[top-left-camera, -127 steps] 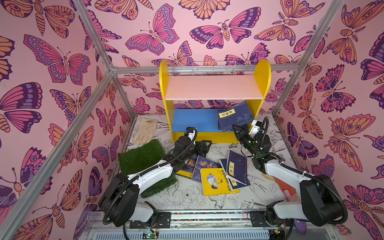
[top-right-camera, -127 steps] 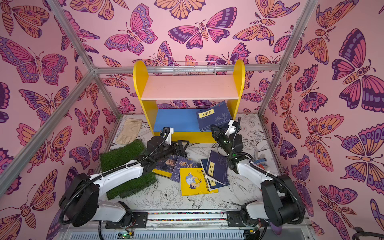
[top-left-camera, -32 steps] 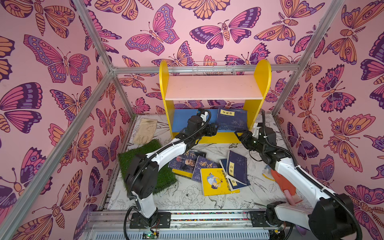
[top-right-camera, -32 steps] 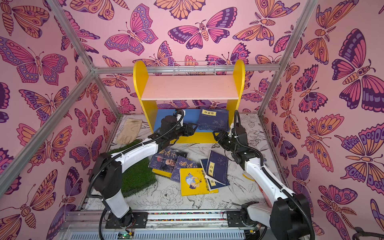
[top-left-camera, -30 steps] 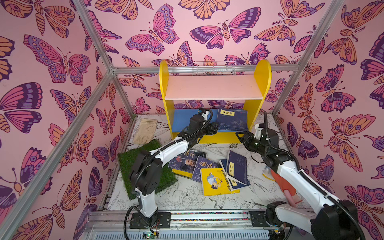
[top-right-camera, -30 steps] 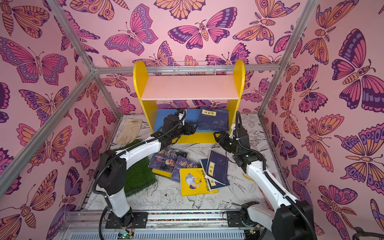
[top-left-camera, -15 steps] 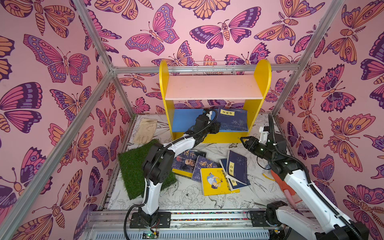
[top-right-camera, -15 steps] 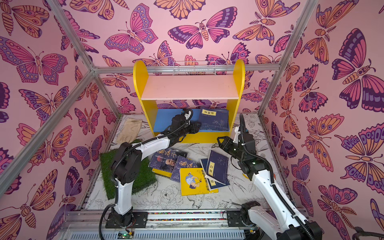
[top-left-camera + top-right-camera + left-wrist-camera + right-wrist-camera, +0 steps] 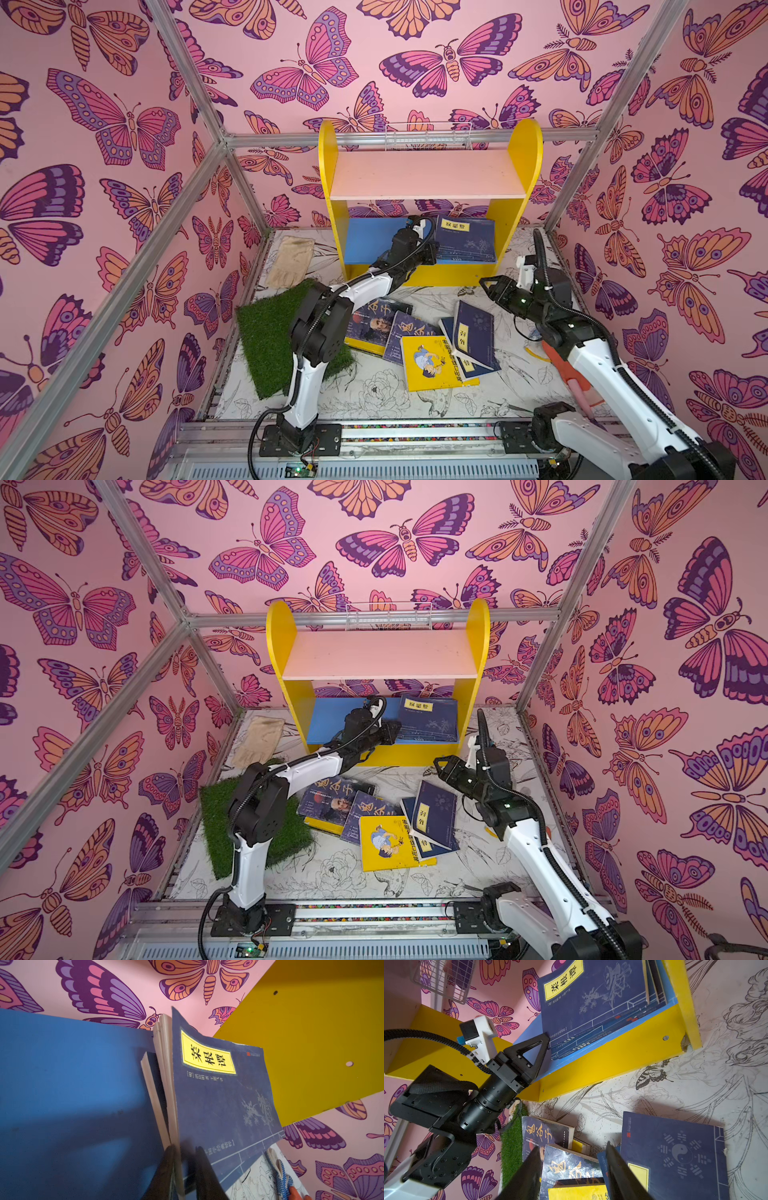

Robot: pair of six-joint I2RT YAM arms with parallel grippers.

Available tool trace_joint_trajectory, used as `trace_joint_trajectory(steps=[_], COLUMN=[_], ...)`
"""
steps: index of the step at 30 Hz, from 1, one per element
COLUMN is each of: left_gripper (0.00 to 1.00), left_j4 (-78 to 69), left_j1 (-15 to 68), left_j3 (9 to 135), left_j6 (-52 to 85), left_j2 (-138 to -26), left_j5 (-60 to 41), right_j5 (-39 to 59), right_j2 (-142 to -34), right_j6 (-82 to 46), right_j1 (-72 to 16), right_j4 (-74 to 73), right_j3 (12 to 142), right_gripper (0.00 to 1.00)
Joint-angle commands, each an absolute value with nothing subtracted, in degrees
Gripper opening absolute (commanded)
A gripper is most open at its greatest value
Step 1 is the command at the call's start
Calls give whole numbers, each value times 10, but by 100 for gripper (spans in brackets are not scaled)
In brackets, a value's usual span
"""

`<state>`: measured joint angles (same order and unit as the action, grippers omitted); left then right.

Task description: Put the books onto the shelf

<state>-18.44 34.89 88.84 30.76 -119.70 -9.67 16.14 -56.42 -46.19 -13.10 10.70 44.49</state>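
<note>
A robotics lab test cell, butterfly-print pink wall panels (image 9: 104,124) held in bare aluminium struts (image 9: 195,178), two white robot arms (image 9: 306,380) bolted to a metal rail (image 9: 415,432) along the front edge, printed flower-sketch floor sheet (image 9: 374,395), a small bright yellow bookcase (image 9: 328,166) against the back wall.

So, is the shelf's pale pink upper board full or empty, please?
Empty: the pale pink upper board shows bare in both top views; the navy books rest on the blue lower board.

Left end effector (image 9: 185,1149) closed — pinching shelved books (image 9: 465,243).
</note>
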Motion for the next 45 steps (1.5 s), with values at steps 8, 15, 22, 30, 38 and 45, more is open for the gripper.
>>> trace_joint_trajectory(steps=[8,15,22,30,38,45], left_gripper=[8,7,5,5,39,56], left_j4=[-220,-225,-228,-210,-206,-199], left_j1=[367,368,361,355,354,357], left_j3=[850,831,819,849,836,733], left_j6=[304,306,309,304,299,288], left_j2=[-1175,-1157,-1138,-1152,-1135,-1014], left_j5=[-122,-109,-78,-88,-64,16], right_j5=[161,156,154,155,134,96], right_j2=[-561,-559,-557,-556,-557,-549], right_j6=[-452,-451,-440,-428,-425,-450], right_j1=[-123,-121,-119,-119,-117,-85], right_j4=[120,120,129,138,161,212], right_j3=[433,430,434,445,442,389], right_gripper=[50,51,51,51,52,54])
